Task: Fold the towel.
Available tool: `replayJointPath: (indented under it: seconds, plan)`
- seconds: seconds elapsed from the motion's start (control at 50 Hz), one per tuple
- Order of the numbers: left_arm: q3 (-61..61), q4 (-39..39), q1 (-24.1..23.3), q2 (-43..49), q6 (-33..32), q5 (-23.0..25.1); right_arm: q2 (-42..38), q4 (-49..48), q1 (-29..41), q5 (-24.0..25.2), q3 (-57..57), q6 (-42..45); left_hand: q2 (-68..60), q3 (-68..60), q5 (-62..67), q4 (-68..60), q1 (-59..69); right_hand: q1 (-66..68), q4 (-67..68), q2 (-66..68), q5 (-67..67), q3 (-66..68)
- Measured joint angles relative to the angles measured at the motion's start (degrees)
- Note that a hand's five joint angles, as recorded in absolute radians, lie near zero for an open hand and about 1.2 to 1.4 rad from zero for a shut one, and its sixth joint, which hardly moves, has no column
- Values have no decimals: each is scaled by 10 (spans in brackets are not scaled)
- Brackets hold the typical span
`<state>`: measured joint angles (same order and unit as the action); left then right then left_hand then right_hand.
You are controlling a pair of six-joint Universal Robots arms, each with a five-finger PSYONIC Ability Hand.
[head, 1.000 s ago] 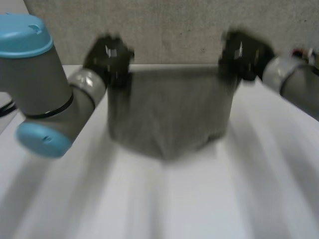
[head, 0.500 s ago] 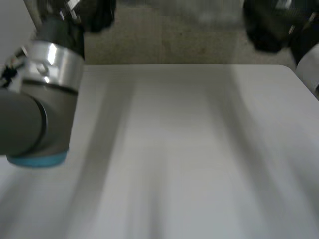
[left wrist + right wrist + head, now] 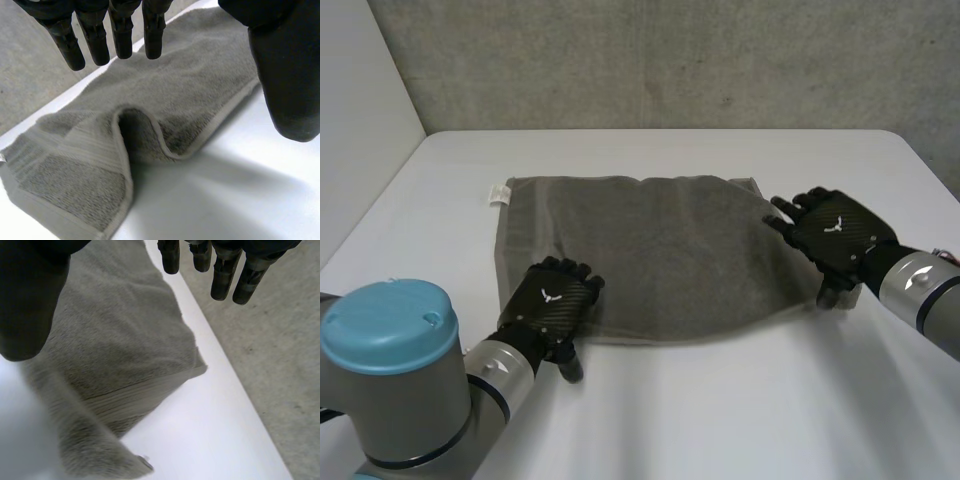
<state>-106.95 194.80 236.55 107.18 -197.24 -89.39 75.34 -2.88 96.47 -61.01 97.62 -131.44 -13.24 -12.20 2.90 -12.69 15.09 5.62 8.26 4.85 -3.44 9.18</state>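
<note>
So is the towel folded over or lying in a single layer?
A single layer, it seems: the towel lies flat on the table, and the left wrist view shows one layer with a ruck at its edge.

the left hand (image 3: 552,303) and right hand (image 3: 838,238) are black with a woven sheen, each with a small white mark on its back. a shiny silver cuff (image 3: 500,372) joins each to a grey arm (image 3: 415,415). a round light-blue cap (image 3: 388,318) sits at seven o'clock.

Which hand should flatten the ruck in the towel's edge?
Probably left: the left hand sits open by the towel's near-left corner, ruck past its fingertips; the right hand is at the opposite edge.
</note>
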Motion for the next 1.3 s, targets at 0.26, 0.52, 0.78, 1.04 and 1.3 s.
replayJointPath:
  seconds: [0.26,0.52,0.78,1.04,1.3]
  plan:
    - [-3,4,25,-46,-1,-2,59,10,1,-44,19,-90,2,0,0,0,0,0,0,0,0,0]
    - [0,-3,101,-24,-45,-3,55,77,-19,-45,46,-120,2,0,0,0,0,0,0,0,0,0]
    - [14,-11,116,22,-4,-7,33,-16,-67,-49,104,-182,2,0,0,0,0,0,0,0,0,0]
    - [55,-9,99,70,88,-15,-16,-77,-87,-43,117,-225,2,0,0,0,0,31,0,36,-2,0]
    - [116,-9,90,133,106,-37,-74,-106,-83,-41,95,-184,2,0,0,0,0,628,0,645,-563,0]
